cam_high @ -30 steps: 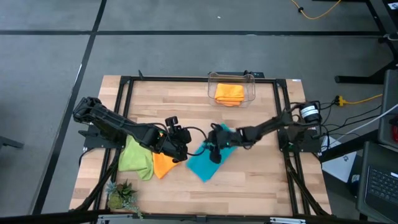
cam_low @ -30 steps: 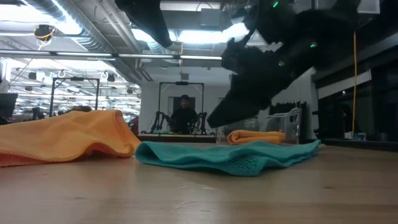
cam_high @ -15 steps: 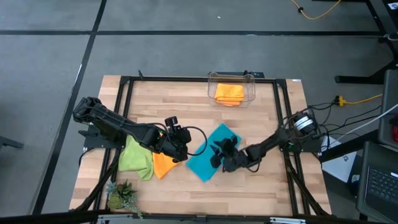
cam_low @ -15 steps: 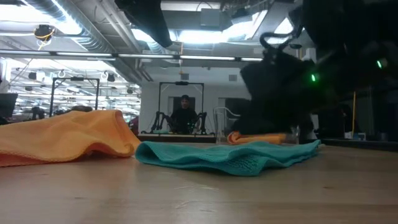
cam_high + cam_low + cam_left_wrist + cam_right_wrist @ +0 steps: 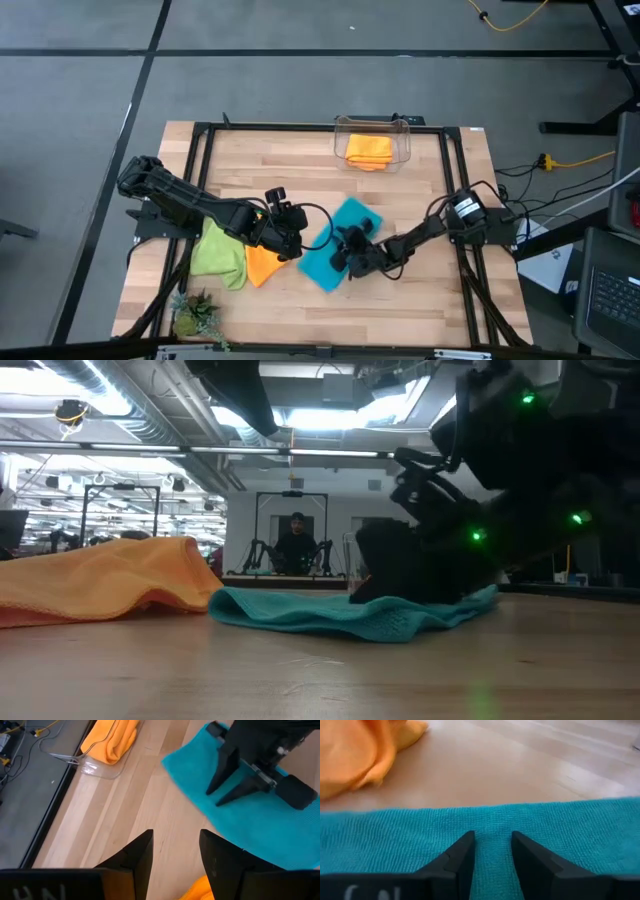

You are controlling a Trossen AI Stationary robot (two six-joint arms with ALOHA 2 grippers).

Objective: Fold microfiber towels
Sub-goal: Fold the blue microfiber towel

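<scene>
The blue towel (image 5: 335, 250) lies slantwise near the middle of the wooden table (image 5: 420, 300), with bare planks open on its front, far and right sides. The right gripper (image 5: 345, 258) is down low on it, its two fingers (image 5: 462, 857) a narrow gap apart with the knitted blue pile showing between them; whether they pinch the cloth cannot be told. The left gripper (image 5: 290, 243) sits just beside the towel's left edge, above a rumpled orange towel (image 5: 262, 266), fingers (image 5: 142, 855) parted and holding nothing. Left of that lies the lime green towel (image 5: 218, 252), soft and crumpled, partly hidden under the left arm. A second orange towel (image 5: 368, 150), folded, rests in a clear plastic bin (image 5: 340, 128) at the table's far edge. A small plant (image 5: 195, 315) stands at the front left corner, close to the black frame rail (image 5: 205, 170). In the low view the right arm's dark bulk hides the folded orange towel.
</scene>
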